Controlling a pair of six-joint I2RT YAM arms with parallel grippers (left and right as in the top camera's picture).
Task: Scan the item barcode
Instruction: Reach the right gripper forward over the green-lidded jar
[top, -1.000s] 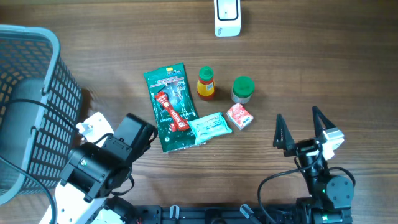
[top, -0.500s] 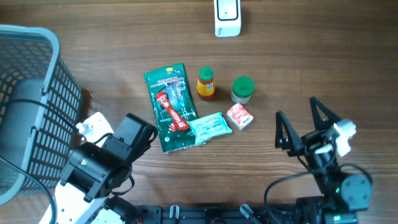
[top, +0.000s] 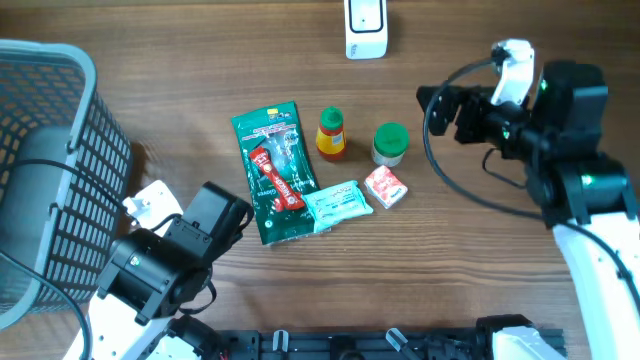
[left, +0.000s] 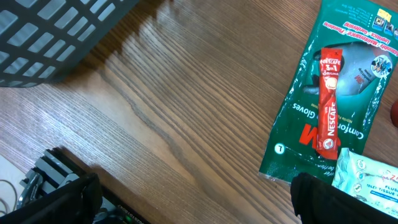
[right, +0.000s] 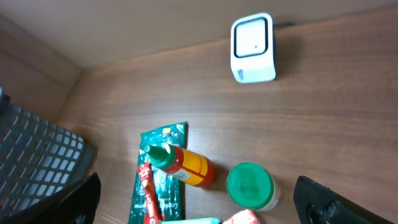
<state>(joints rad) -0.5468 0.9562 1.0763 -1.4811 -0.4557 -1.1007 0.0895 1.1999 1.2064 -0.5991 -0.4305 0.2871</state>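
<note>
Items to scan sit in a cluster mid-table (top: 200, 60), none picked up yet: green glove packet (top: 275, 150) with a red coffee stick (top: 277, 180) lying on it, sauce bottle (top: 331, 134), green-lid jar (top: 390, 143), small red box (top: 385, 187), and a tissue pack (top: 338, 203) overlapping the packet's lower corner. Scanner (top: 365, 28) stands at 12 o'clock, well apart from the cluster. Basket (top: 60, 150) is at 9 o'clock.

Right gripper (top: 435, 112) hovers at about 2 o'clock of the cluster, jaws spread wide, holding nothing. Its wrist view looks down on the jar, bottle and scanner. Left gripper (left: 193, 193) is raised at 7 o'clock near the packet's bottom edge, jaws also wide apart and empty.

Step, as I judge it: approach and reach, before any grasp. Target item isn't certain. The jar is the closest thing to the right gripper, at roughly its 8 o'clock, so that's the likely pick.

Next move calls for:
- Right arm descends over the chosen item with the jaws straddling it.
- It has to clear the bottle and red box, which stand just beside the jar.
- It closes, lifts, and carries the item toward 12 o'clock with the barcode turned to the scanner face.

No barcode can be made out on any item in these views, so the item may need re-orienting.
</note>
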